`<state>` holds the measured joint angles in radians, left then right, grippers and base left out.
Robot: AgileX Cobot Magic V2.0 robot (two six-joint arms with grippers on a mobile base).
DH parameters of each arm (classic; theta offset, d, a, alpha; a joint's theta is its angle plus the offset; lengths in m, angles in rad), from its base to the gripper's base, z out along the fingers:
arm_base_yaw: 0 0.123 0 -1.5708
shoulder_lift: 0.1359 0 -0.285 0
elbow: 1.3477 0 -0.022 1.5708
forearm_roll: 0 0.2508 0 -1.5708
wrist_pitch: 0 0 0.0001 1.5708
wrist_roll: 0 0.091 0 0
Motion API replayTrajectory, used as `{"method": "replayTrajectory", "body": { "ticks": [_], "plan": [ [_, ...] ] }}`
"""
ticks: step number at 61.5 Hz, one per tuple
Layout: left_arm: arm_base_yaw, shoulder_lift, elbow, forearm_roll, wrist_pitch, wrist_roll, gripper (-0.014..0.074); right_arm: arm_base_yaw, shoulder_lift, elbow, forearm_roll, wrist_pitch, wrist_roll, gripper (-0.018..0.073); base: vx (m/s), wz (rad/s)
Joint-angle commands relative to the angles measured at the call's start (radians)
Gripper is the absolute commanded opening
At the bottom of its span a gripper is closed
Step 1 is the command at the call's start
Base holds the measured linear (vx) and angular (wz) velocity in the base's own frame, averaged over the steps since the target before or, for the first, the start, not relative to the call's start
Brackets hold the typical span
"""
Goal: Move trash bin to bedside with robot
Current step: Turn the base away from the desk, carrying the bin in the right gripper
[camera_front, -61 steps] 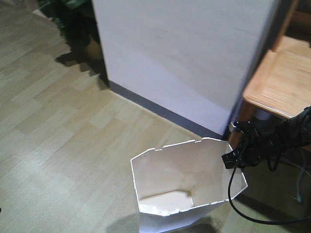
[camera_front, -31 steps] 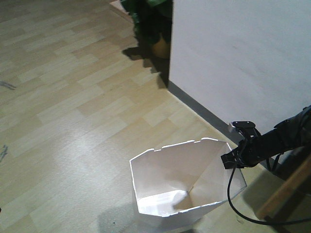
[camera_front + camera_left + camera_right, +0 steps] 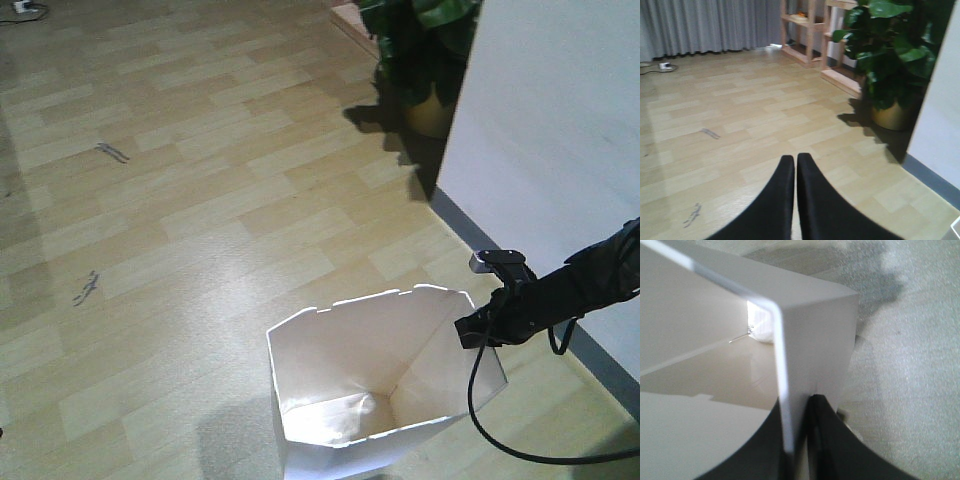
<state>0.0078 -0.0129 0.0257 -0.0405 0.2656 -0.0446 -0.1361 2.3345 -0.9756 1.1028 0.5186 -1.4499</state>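
Observation:
The trash bin is white with an angular rim and hangs above the wood floor at the bottom of the front view. My right gripper, on a slim black arm with a looping cable, is shut on the bin's right rim. In the right wrist view the thin white wall of the bin runs between the two black fingers of the right gripper. My left gripper is shut on nothing, hanging over bare floor. The bedside is out of view.
A white wall with a grey skirting runs along the right. A potted plant stands at its corner. Wooden shelves, grey curtains and a power strip lie further off.
The whole view has swung left: the wooden desk has left the frame, the wall slid right, and the plant and more floor came in. The bin and right gripper keep their place in the frame.

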Motion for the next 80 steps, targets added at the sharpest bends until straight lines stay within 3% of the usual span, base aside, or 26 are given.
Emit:
{"method": "replayTrajectory", "body": {
  "ticks": [1, 80],
  "plan": [
    [0.0, -0.014, 0.012, -0.004, -0.069, -0.006, -0.0006, -0.002, -0.078, -0.013, 0.06, 0.181, 0.009, -0.0005, 0.11, 0.37],
    [0.0, -0.014, 0.012, -0.004, -0.069, -0.006, -0.0006, -0.002, -0.078, -0.013, 0.06, 0.181, 0.009, -0.0005, 0.15, 0.33]
  ]
}}
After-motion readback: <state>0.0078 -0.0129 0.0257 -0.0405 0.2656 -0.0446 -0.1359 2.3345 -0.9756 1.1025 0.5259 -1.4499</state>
